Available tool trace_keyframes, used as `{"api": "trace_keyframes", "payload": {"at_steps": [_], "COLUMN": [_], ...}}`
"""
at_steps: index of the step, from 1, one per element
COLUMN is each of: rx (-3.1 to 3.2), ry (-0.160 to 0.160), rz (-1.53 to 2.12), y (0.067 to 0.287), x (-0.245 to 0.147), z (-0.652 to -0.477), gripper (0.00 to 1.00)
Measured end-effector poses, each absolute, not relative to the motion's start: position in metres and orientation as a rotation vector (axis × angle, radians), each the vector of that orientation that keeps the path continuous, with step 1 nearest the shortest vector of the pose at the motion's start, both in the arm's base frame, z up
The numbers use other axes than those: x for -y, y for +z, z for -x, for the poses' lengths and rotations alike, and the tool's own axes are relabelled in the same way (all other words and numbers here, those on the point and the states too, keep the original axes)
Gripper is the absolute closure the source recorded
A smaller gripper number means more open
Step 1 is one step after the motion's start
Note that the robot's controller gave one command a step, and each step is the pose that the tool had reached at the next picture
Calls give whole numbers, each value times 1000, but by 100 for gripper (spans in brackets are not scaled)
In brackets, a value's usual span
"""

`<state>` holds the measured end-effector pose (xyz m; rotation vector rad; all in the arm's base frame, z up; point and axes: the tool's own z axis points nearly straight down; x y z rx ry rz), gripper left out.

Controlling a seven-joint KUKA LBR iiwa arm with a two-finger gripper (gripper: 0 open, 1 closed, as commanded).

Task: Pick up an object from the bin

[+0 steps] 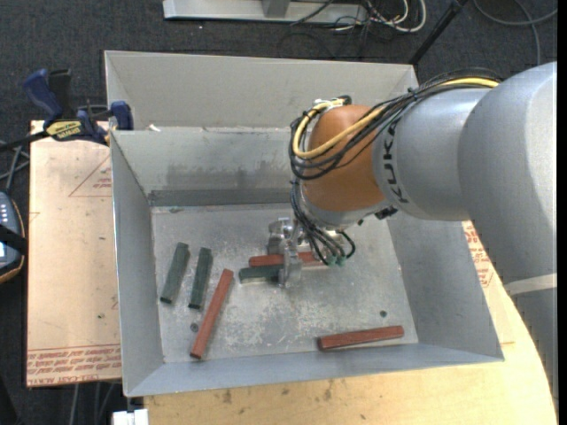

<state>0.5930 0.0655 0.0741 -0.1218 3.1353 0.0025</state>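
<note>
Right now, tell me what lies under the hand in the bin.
Under the hand lie a red stick and, beside it, a dark green stick. The hand covers part of each; anything else beneath it cannot be seen.

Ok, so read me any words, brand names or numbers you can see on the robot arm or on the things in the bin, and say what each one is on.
"KUKA": dark letters running along the grey arm, right beside its orange cover.
No other text: the red and dark sticks lying in the bin carry no writing, label or number that I can make out, and neither do the bin's walls.
</note>
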Motion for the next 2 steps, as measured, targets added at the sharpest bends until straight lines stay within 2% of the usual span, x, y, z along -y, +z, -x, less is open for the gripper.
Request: {"api": "trace_keyframes", "payload": {"at_steps": [1, 2], "rx": [-3135, -3136], "ry": [3, 1], "rz": [121, 187], "y": [74, 271], "x": [-65, -60], "z": [-593, -569], "gripper": [100, 100]}}
